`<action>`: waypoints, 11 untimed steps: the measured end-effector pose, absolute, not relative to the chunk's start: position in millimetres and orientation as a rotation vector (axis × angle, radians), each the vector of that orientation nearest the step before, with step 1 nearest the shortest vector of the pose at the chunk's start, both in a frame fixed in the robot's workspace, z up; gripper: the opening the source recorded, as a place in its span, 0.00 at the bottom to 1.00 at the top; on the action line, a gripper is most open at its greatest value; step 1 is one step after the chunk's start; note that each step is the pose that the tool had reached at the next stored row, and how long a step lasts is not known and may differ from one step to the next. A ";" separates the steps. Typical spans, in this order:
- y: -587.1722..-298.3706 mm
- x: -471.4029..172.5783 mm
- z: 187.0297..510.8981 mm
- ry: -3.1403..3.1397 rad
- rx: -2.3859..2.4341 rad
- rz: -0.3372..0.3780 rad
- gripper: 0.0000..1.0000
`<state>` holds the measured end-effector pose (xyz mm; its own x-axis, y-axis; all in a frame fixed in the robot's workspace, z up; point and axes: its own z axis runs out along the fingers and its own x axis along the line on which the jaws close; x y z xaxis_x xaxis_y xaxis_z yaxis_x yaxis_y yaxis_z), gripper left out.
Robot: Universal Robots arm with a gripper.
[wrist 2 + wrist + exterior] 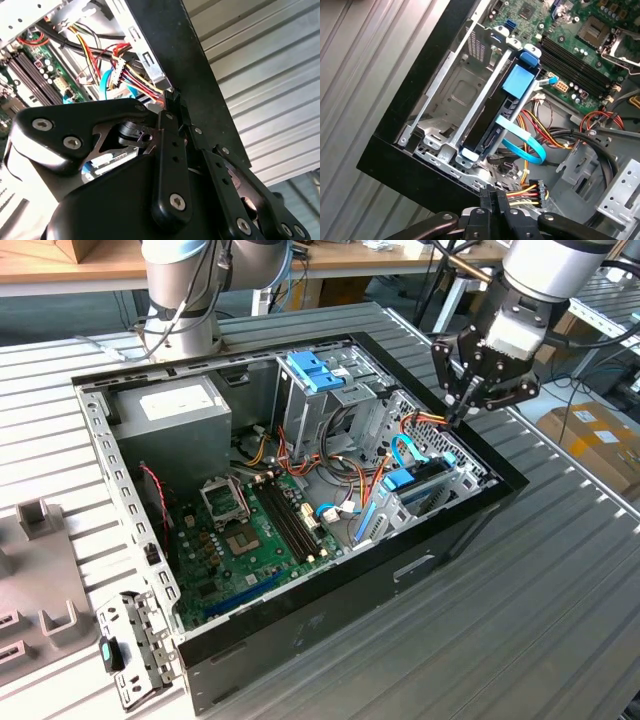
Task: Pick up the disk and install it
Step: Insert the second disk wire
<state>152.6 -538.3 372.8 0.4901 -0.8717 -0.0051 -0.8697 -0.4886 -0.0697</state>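
Exterior view: an open black desktop computer case (300, 635) lies on its side on a ribbed grey metal tabletop (560, 590), its green motherboard (250, 540) exposed. The robot arm's black tool (462, 412) hangs over the case's far corner on the exterior view's right, its fingertips closed on a bundle of red, yellow and orange power cables (425, 422) just above the case rim.

The flat dark hard drive with a blue label (415, 480) sits edge-up in the silver metal drive bay (455, 475) at that end of the case, already slotted between the bay's rails and well below the tool. In the first wrist view the same drive (495, 120) stands in the bay (450, 105), its blue label patch uppermost, with a light-blue flat data cable (522, 142) curling beside it; the closed fingertips (495, 200) are next to a black connector on the coloured cables (530, 192). In the second wrist view the tool (172, 102) meets at the case's black rim (170, 55), on those cables (132, 75).

Elsewhere in the exterior view, a grey power supply box with a white sticker (175, 410) occupies the case's far corner, a metal cage with a blue plastic top (320, 380) stands beside it, and a grey perforated metal bracket (135, 645) lies on the tabletop outside the case.
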 end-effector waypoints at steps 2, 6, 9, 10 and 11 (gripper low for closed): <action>-538.3 152.6 372.8 1.595 -2.633 -0.049 0.16; -538.3 152.5 372.7 1.696 -2.571 -0.053 0.16; -538.3 152.6 372.7 1.737 -2.544 -0.054 0.16; -538.3 152.6 372.7 1.737 -2.544 -0.054 0.16; -538.3 152.5 372.7 1.738 -2.544 -0.054 0.16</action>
